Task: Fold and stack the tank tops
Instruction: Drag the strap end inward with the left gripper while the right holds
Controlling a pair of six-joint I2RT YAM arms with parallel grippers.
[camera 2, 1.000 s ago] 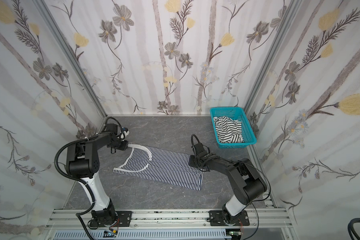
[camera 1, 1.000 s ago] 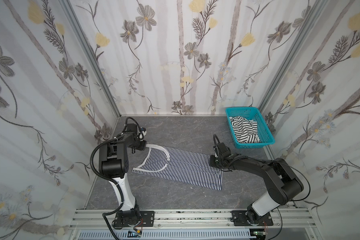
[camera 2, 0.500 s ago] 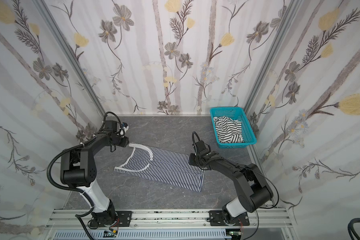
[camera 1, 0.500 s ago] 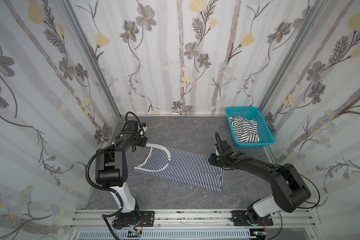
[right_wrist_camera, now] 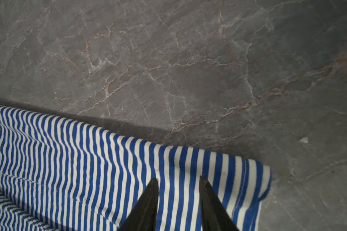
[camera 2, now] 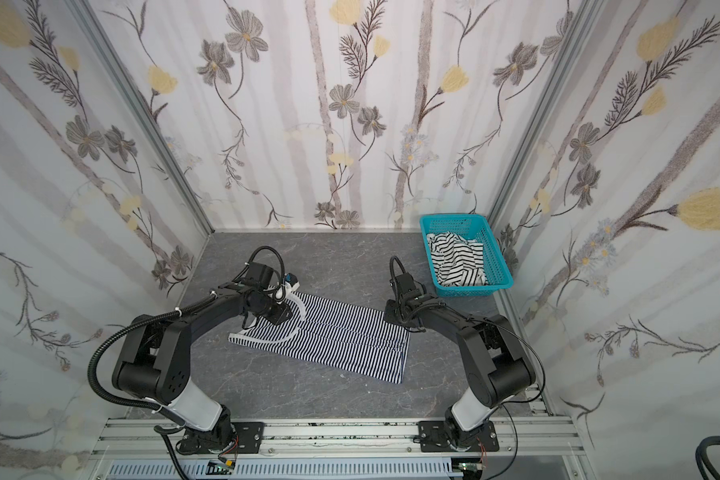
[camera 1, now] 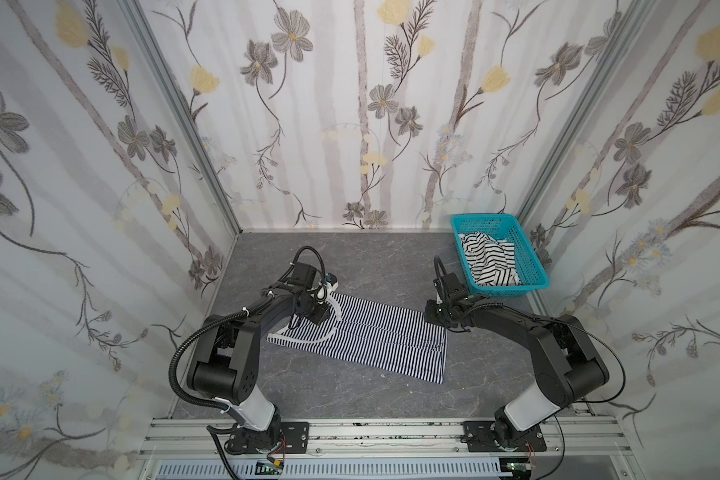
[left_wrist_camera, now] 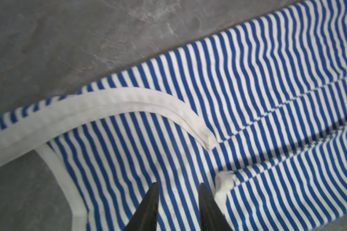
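Soft thin-stripe navy/white top (camera 1: 371,336) on marbled worktop (camera 1: 350,266); left end effector (left_wrist_camera: 178,184) + right end effector (right_wrist_camera: 178,178) narrow, empty.

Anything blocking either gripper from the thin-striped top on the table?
Nothing visible. The left gripper hangs over the strap end of the navy-and-white thin-striped fabric tank top, the right gripper over its hem corner, jaws parted, only cloth beneath. The wider-striped black-and-white top lies apart in the teal perforated plastic basket.
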